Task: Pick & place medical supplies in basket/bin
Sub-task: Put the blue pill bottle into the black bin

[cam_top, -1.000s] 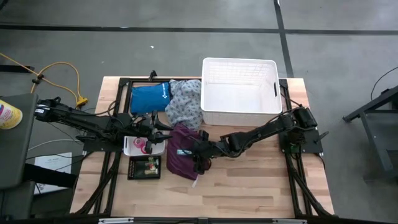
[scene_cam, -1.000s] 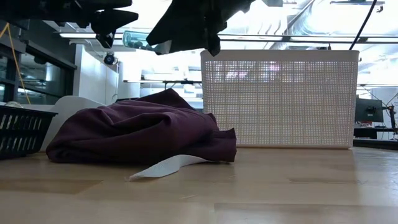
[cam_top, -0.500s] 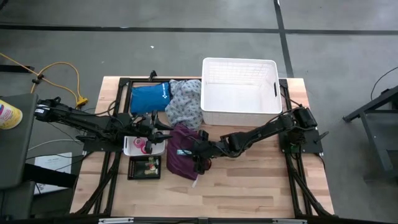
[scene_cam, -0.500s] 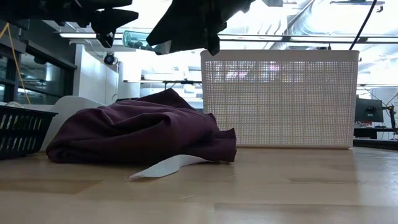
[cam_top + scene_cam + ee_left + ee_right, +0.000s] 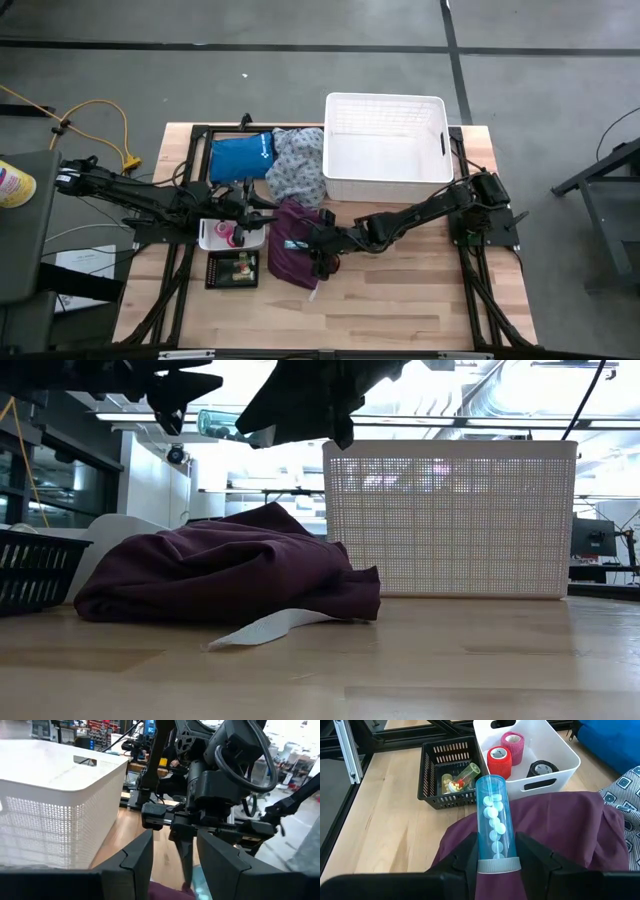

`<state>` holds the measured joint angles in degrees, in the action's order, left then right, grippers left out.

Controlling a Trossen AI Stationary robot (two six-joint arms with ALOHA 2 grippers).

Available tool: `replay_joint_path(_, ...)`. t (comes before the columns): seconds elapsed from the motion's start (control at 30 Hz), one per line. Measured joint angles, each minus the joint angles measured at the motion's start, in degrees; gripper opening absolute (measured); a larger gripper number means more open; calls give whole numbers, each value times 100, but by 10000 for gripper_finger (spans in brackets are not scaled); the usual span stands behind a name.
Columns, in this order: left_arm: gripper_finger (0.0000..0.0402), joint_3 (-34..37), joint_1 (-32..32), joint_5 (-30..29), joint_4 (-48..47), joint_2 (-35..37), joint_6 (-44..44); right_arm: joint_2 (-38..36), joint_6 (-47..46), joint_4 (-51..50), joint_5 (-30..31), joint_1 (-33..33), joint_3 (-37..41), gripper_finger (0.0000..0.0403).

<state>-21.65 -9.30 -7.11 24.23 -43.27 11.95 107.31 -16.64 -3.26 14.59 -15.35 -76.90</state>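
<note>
From above, nothing has changed over the last second: the right gripper (image 5: pixel 322 243) still hangs over the maroon cloth (image 5: pixel 292 252) near the middle of the table (image 5: pixel 400 290), and the left gripper (image 5: pixel 243 212) still waits over the tray (image 5: pixel 207 240) toward the left edge, with the crate (image 5: pixel 232 268) just in front of it and the basket (image 5: pixel 385 148) untouched at the back right. From table height, both grippers stay up, the vial (image 5: pixel 222 423) lying level well above the cloth, which rests with a white tag in front of the basket wall. The left wrist view looks across at the right arm; the left fingers (image 5: pixel 137 857) stand part open with nothing between them. The right wrist view settles the grip: the fingers (image 5: pixel 470 852) are closed partway on the capped end of a clear blue vial (image 5: pixel 492 822) of white tablets, over the cloth, with the tray's pink rolls (image 5: pixel 512 746) and the crate's small vial (image 5: pixel 460 776) beyond. The pause suggests the carry to the basket has yet to begin
</note>
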Motion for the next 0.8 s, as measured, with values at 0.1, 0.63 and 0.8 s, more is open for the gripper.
replay_joint_path(0.1, 146, 0, -49, 171, -2, 0, 178, 0, 0, 2, 0, 0, 2, 103)
replay_joint_path(0.63, 146, 0, -1296, 503, 296, -432, 186, 0, 0, 2, 0, 0, 2, 103)
replay_joint_path(0.8, 146, -4, -1688, 345, 908, -806, 47, -2, 0, 2, 0, -1, 2, 103)
